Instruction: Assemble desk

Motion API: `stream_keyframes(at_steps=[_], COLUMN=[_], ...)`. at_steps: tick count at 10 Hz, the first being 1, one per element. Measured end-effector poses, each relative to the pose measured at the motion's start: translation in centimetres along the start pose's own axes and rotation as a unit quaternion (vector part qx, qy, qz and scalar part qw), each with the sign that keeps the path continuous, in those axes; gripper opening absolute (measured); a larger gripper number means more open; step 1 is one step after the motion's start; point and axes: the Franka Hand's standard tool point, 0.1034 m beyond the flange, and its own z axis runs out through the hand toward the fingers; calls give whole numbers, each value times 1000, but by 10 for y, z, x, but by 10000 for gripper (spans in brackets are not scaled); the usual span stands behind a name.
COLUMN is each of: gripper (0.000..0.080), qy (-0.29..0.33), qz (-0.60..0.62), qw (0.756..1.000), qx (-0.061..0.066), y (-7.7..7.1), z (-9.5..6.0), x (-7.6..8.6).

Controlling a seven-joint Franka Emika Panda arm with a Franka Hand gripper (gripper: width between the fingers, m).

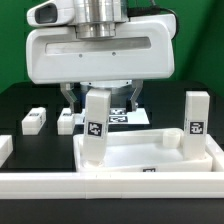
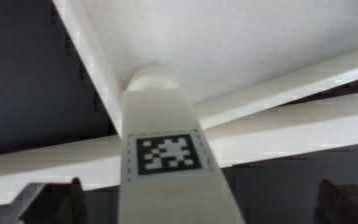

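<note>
**Black desk (image 1: pixel 15 105): hand (image 1: pixel 102 98) spread above a standing leg (image 1: pixel 95 125)**

Nearest lies the tray top (image 1: pixel 150 165), the standing leg at one corner, a second leg (image 1: pixel 196 115) upright at its other end. Over the standing leg the hand hangs, fingers (image 2: pixel 51 200) parted, gripping nothing. Beyond the tray top lie loose legs (image 1: pixel 33 120) (image 1: pixel 68 121). Likely rigid, light, smooth plastic; pinch flat opposite faces, mid-height.

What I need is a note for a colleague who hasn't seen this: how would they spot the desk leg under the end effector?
Start at the white rimmed desk top at the front. Two legs stand upright on it; the wanted leg is at the exterior view's left, below the end effector. The other upright leg, toward that view's right, has nothing above it.
</note>
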Motion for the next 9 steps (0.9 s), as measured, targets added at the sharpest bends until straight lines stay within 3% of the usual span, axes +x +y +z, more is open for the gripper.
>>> stream_keyframes(at_steps=[2,4,5,9], gripper=[649,397,311,295], qy=[0,0,1,0], qz=[4,24,62,205], qw=[1000,1000,998,979], qx=[-2,-3,-4,-5], y=[-4,-4,-1,0], z=[0,0,0,2], x=[0,-1,0,-1])
